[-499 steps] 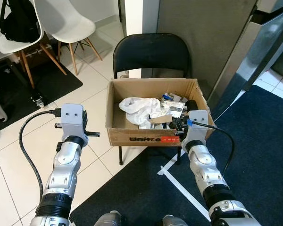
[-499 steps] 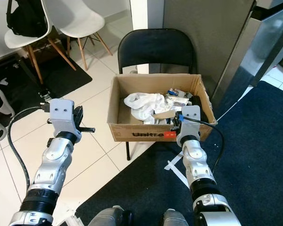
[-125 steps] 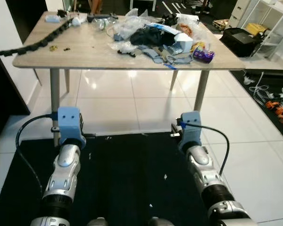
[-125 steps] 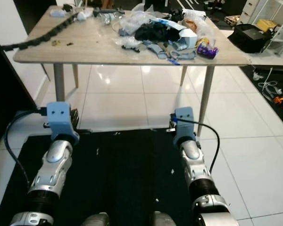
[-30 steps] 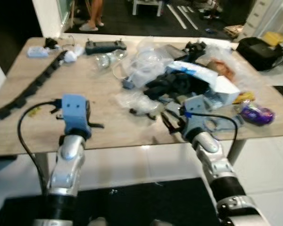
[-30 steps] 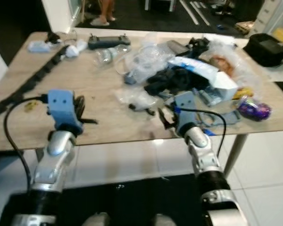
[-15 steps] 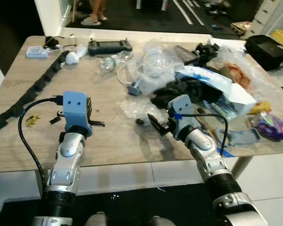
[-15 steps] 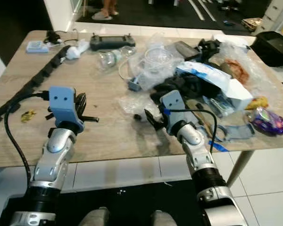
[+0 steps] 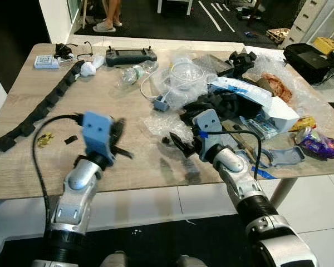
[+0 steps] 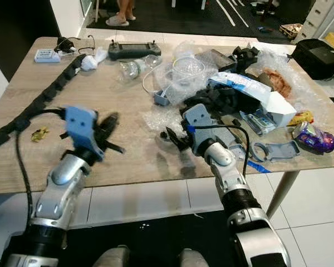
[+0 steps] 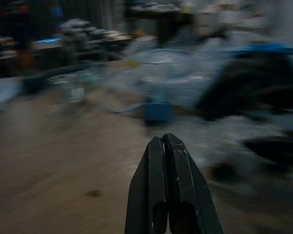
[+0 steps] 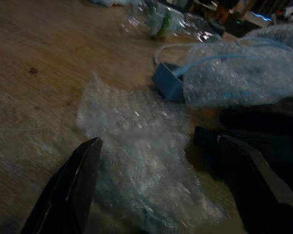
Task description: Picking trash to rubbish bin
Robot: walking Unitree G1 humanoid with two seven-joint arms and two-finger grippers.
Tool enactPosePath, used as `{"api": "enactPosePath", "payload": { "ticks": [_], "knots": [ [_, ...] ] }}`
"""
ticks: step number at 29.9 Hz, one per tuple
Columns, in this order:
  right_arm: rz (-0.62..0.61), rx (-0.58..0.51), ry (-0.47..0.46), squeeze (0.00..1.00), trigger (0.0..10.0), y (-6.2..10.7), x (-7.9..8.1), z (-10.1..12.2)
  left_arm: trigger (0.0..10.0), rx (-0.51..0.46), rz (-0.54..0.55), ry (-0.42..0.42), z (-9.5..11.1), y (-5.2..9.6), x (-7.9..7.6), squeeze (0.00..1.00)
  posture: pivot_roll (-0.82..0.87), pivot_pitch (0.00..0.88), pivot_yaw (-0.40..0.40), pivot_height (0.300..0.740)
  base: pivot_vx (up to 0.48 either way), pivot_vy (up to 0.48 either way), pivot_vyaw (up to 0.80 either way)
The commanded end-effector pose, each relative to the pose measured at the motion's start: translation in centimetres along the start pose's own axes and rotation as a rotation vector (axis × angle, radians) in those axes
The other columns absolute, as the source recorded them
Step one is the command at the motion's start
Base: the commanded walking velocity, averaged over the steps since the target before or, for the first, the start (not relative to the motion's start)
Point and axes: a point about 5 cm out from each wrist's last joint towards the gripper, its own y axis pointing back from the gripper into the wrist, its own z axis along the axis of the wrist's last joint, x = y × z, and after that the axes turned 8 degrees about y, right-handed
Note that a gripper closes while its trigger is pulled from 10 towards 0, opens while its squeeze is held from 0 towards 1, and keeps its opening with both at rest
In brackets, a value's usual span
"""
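Reach phase | my right gripper (image 12: 156, 195), fingers spread wide, empty, astride clear crumpled bubble wrap (image 12: 141, 146) | left gripper (image 11: 168, 161) closed, empty | next: lower, pinch wrap.

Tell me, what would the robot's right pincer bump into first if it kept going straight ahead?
Most likely the crumpled bubble wrap lying on the table. The right pincer is open, and the wrap sits right between its fingers, just ahead.
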Motion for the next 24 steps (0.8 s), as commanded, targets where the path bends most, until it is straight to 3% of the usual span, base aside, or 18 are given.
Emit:
{"api": "enactPosePath", "payload": {
  "ticks": [1, 3, 7, 15, 16, 17, 18, 19, 20, 21, 24],
  "knots": [
    [-0.006, 0.046, 0.046, 0.00, 10.0, 0.2, -0.3, -0.7, 10.0, 0.016, -0.101, 0.019, 0.0, 0.2, -1.1, 0.00, 0.03, 0.028, -0.073, 0.740, 0.000, 0.000, 0.00],
    [-0.014, 0.068, 0.059, 0.00, 10.0, 0.3, -0.5, -1.0, 10.0, 0.019, -0.171, 0.041, 0.1, 0.3, -1.9, 0.00, 0.03, 0.032, -0.069, 0.740, 0.000, 0.000, 0.00],
    [-0.010, 0.087, 0.059, 0.00, 10.0, 0.3, -0.6, -1.4, 10.0, 0.025, -0.208, 0.033, 0.0, 0.3, -2.4, 0.00, 0.03, 0.032, -0.069, 0.740, 0.000, 0.000, 0.00],
    [0.018, 0.130, 0.037, 0.00, 10.0, 0.6, -0.3, -2.4, 10.0, 0.018, -0.213, 0.031, 0.1, 0.0, -2.4, 0.00, 0.03, 0.043, -0.061, 0.740, 0.000, 0.000, 0.00],
    [0.025, 0.136, 0.033, 0.00, 6.9, 0.6, -0.2, -2.6, 10.0, 0.019, -0.211, 0.030, 0.2, 0.0, -2.3, 0.00, 0.03, 0.043, -0.061, 0.740, 0.000, 0.000, 0.00],
    [0.025, 0.136, 0.033, 0.00, 6.9, 0.6, -0.2, -2.6, 10.0, 0.019, -0.211, 0.030, 0.2, 0.0, -2.3, 0.00, 0.03, 0.043, -0.061, 0.740, 0.000, 0.000, 0.00],
    [0.026, 0.143, 0.030, 0.00, 4.7, 0.6, -0.2, -2.6, 10.0, 0.021, -0.210, 0.026, 0.2, 0.0, -2.3, 0.00, 0.03, 0.043, -0.061, 0.740, 0.000, 0.000, 0.00],
    [0.026, 0.148, 0.028, 0.00, 4.2, 0.6, -0.2, -2.7, 10.0, 0.023, -0.210, 0.024, 0.2, 0.0, -2.2, 0.00, 0.03, 0.043, -0.061, 0.740, 0.000, 0.000, 0.00],
    [0.027, 0.153, 0.020, 0.00, 1.8, 0.6, -0.2, -2.8, 10.0, 0.023, -0.210, 0.024, 0.2, 0.0, -2.2, 0.00, 0.02, 0.043, -0.060, 0.740, 0.000, 0.000, 0.00],
    [0.028, 0.157, 0.016, 0.00, 0.0, 0.6, -0.2, -2.8, 10.0, 0.024, -0.212, 0.023, 0.2, 0.0, -2.2, 0.00, 0.02, 0.045, -0.060, 0.740, 0.000, 0.000, 0.00],
    [0.030, 0.161, 0.009, 0.00, 0.0, 0.6, -0.2, -2.9, 10.0, 0.025, -0.213, 0.023, 0.2, 0.0, -2.3, 0.00, 0.02, 0.045, -0.060, 0.740, 0.000, 0.000, 0.00]
  ]
}}
